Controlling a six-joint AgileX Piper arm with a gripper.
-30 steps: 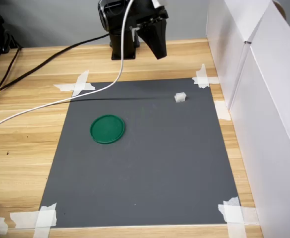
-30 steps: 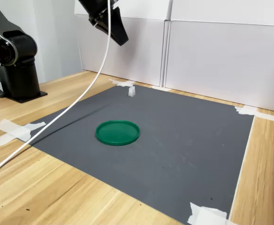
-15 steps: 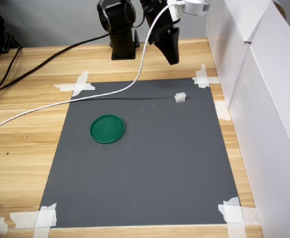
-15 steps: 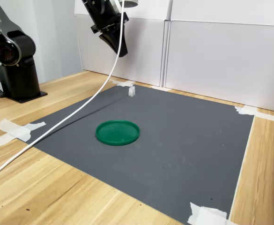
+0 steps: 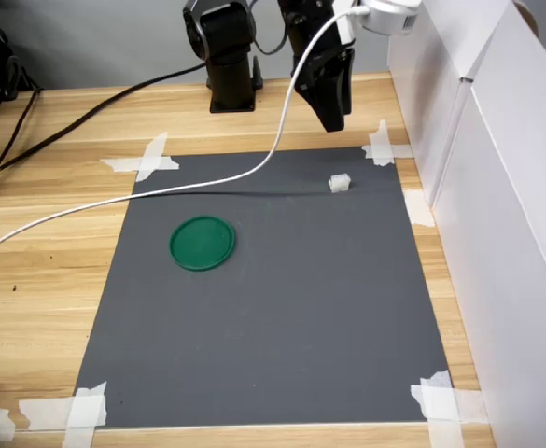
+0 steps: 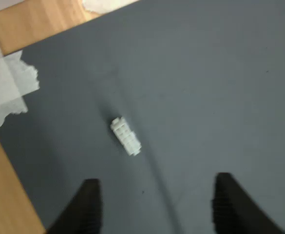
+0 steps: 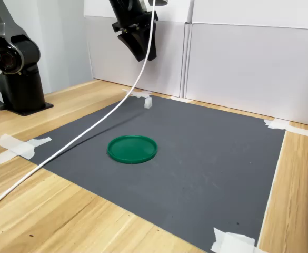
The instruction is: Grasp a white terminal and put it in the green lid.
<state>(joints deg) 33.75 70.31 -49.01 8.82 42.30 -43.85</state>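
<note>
The white terminal (image 5: 339, 183) (image 7: 148, 102) (image 6: 125, 136) lies on the dark grey mat near its far corner by the white wall. The green lid (image 5: 203, 243) (image 7: 132, 148) rests flat on the mat, well apart from the terminal and with nothing in it. My gripper (image 5: 333, 117) (image 7: 145, 52) (image 6: 154, 207) hangs in the air above the terminal, pointing down. In the wrist view the two dark fingers (image 6: 86, 204) stand wide apart with only mat between them, so the gripper is open and holds nothing.
The grey mat (image 5: 282, 308) is taped at its corners with white tape (image 5: 385, 147) to a wooden table. White box walls (image 5: 497, 187) rise close to the terminal's side. A white cable (image 5: 114, 191) trails from the wrist across the mat. The arm's base (image 5: 228, 56) stands behind.
The gripper has travelled from near the arm's base toward the white wall and come lower, ending above the terminal. The cable swung along with it. Terminal and lid have not moved.
</note>
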